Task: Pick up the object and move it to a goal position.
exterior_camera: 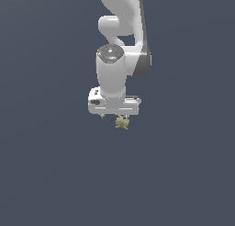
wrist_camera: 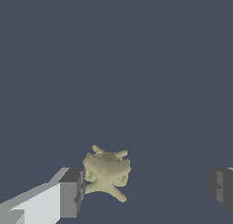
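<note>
- I see my jaws spread wide around the object (wrist_camera: pixel 106 173).
- One finger (wrist_camera: pixel 72 192) sits just beside it; the other stands well apart.

Object (wrist_camera: pixel 107 174) looks matt, lumpy; gripper (wrist_camera: pixel 148 189) smooth, perhaps plastic, with matt grey pads.

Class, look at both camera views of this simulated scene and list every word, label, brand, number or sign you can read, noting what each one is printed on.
None: no readable text appears in either view.
The white robot arm carries no lettering or logo.
The gripper has plain white and grey fingers, unmarked.
The olive-tan lumpy object has no markings.
The dark grey-blue background is bare of signs.
</note>
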`<state>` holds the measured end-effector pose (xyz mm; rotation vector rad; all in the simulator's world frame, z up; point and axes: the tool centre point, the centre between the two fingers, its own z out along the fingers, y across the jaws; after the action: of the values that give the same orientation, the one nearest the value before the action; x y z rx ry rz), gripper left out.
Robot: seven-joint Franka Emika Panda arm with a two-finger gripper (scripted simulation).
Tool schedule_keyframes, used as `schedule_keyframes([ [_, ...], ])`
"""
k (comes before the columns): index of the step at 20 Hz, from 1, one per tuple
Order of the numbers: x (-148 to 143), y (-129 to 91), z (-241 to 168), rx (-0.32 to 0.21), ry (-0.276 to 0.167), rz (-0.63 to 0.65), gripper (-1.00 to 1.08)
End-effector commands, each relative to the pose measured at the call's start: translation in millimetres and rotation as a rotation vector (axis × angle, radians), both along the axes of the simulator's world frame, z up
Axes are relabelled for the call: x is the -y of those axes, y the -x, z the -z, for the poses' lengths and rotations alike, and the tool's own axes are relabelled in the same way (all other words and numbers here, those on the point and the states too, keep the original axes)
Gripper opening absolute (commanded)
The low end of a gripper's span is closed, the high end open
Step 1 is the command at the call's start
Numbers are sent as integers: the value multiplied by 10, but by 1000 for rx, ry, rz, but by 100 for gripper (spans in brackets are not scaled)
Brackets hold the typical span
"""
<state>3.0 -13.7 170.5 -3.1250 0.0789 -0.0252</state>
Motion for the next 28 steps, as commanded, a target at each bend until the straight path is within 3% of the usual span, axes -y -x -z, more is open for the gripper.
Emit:
schedule_keyframes([
  [1, 0, 0, 0, 0, 0, 0, 100],
  [10, 280, 72, 35, -20, 28, 39, 100],
  [16, 270, 72, 39, -19, 27, 30, 100],
  [28, 198, 127, 143, -22, 31, -149, 100],
])
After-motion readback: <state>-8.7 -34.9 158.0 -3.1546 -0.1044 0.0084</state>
